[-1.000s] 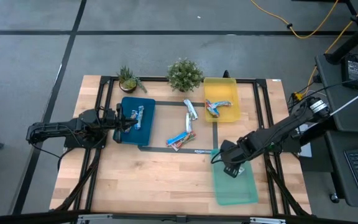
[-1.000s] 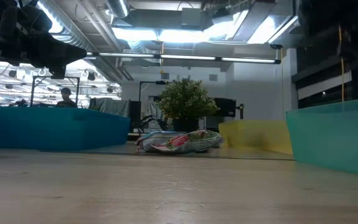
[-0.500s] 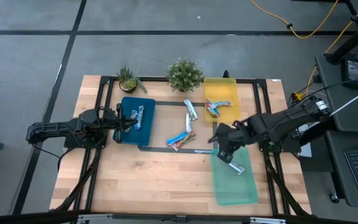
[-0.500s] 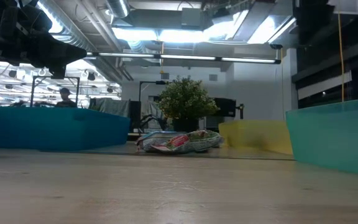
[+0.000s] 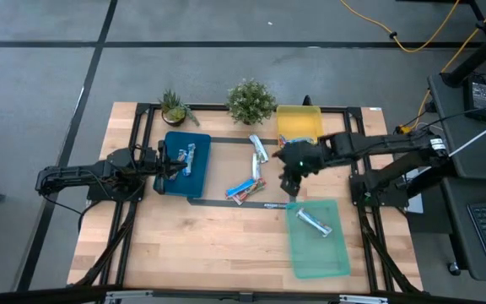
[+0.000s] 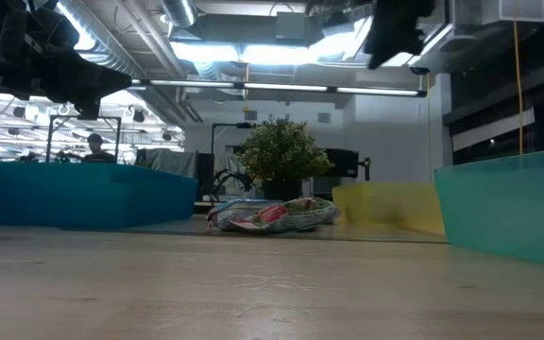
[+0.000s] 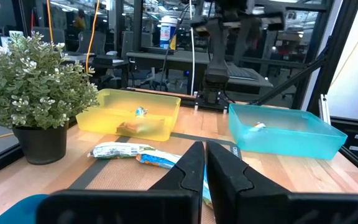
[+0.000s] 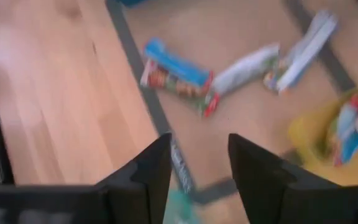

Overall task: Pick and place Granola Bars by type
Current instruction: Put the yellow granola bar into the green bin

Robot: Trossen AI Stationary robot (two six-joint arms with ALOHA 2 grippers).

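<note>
Your right gripper (image 5: 292,179) hangs empty, jaws apart, between the yellow tray (image 5: 301,123) and green tray (image 5: 319,245). The loose Granola Bars (image 5: 245,187) lie mid-table just toward the blue tray (image 5: 186,165), long axes slanting at the far edge. The left gripper (image 7: 205,168), closed and empty, sits farther off.

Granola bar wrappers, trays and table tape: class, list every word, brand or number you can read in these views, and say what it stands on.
Only 'amazon' can be read.
Granola bars on the table: wrapper print too small and blurred.
Bar in the green tray: print illegible.
Black tape on the table: small white marking, 'amazon'.
Cup in the room behind: markings blurred.
</note>
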